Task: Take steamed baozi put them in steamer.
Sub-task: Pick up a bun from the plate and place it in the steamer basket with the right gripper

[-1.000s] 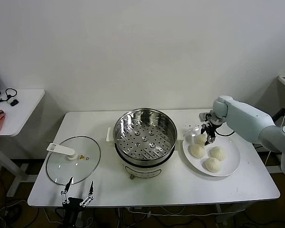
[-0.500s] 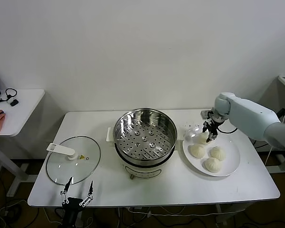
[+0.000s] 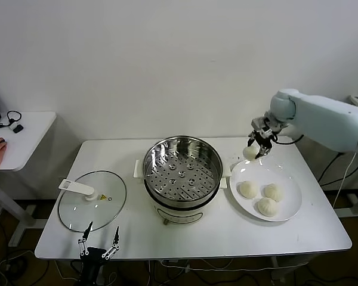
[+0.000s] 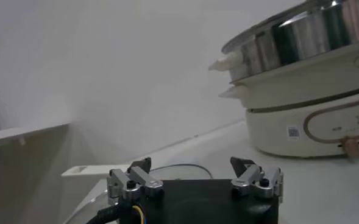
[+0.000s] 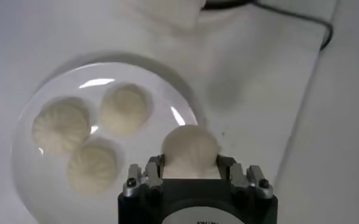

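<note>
The steamer (image 3: 182,173) stands mid-surface, its shiny steel tray bare; its raised rim is the main hazard, since a low approach by the right arm could knock the carried bun against the wall. The white plate (image 3: 289,205), just right of the steamer, holds three pale, matte, pleated baozi (image 3: 247,189) lying close together. The right gripper (image 3: 257,145) hangs above the plate's far edge, jaws clamped on the fourth bun (image 5: 189,149); soft dough may squash or slip if the transfer jolts. The left gripper (image 4: 194,176) waits low by the glass lid (image 3: 92,207), jaws apart, holding nothing
</note>
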`<state>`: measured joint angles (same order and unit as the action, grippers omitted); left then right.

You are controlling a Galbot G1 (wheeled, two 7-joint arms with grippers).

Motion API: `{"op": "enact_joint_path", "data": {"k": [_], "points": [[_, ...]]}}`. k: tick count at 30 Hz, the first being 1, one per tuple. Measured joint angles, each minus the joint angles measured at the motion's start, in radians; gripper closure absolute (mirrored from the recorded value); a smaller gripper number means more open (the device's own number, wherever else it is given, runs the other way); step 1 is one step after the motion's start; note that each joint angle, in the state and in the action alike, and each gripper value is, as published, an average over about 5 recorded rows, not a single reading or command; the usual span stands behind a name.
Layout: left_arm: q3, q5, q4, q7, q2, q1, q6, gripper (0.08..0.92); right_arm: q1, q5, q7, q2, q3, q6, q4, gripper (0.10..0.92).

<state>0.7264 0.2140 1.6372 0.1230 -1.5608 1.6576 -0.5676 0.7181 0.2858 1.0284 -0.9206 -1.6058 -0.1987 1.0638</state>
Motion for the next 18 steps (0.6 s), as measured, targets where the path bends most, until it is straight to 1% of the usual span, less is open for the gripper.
{"op": "enact_joint_path", "data": {"k": [4, 8, 13, 18], "points": [[-0.004, 0.005, 0.001, -0.001, -0.004, -0.001, 0.001, 0.177, 0.091, 0.010, -0.016, -0.018, -0.048, -0.096, 0.074, 0.429], [-0.009, 0.010, 0.003, -0.001, -0.007, 0.002, 0.001, 0.177, 0.154, 0.021, -0.036, -0.055, -0.076, -0.200, 0.117, 0.424], [-0.008, 0.011, 0.007, -0.002, -0.008, 0.005, -0.001, 0.177, 0.184, 0.009, -0.076, -0.130, -0.084, -0.336, 0.126, 0.423], [-0.007, 0.008, 0.014, -0.003, -0.008, 0.006, -0.001, 0.177, 0.177, -0.028, -0.109, -0.220, -0.072, -0.455, 0.097, 0.423]]}}
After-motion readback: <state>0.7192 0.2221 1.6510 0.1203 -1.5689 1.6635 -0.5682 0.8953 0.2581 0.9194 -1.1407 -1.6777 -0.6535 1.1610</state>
